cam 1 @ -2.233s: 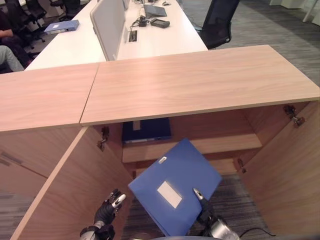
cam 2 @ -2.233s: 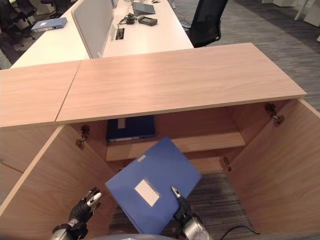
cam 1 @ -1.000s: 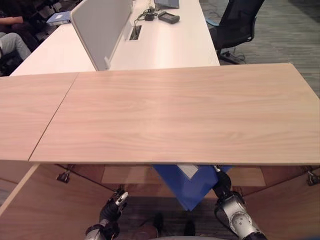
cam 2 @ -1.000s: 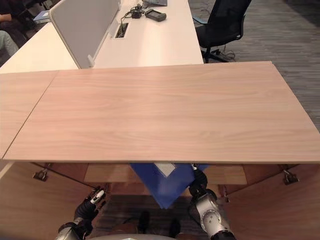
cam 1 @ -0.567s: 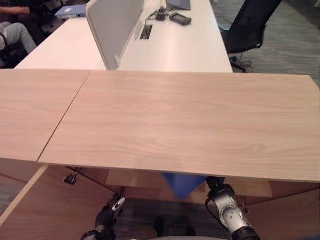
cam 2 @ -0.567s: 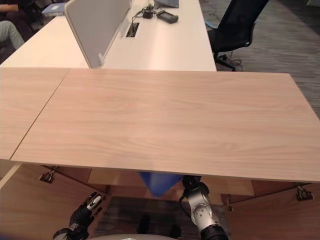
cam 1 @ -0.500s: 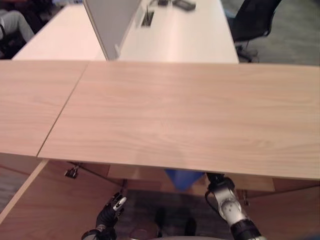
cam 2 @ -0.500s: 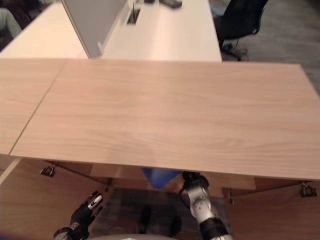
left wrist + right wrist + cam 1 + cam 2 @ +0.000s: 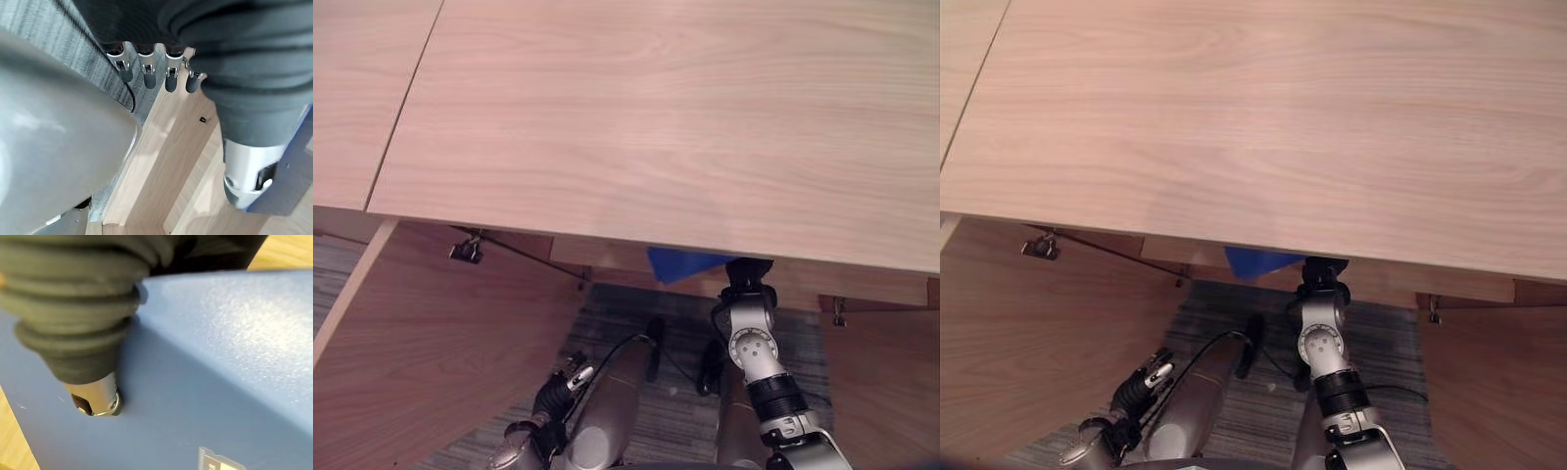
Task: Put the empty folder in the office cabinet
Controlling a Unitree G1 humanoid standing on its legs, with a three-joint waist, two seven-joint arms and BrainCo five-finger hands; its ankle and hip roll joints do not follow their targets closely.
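A corner of the blue folder sticks out from under the wooden cabinet top; the rest of it is hidden inside. My right arm reaches in under the top beside that corner. In the right wrist view my right hand lays its thumb on the folder's blue face and pinches it, with the fingers hidden beneath. My left hand hangs low in front of the cabinet's left door, away from the folder. Its fingers are straight and hold nothing.
The cabinet's left door stands open at the lower left, with a hinge under the top. The right door stands open at the lower right. Grey carpet lies between the doors.
The camera has tilted down toward the cabinet front. The folder has gone further in under the top, so less blue shows. The left hand has stayed low.
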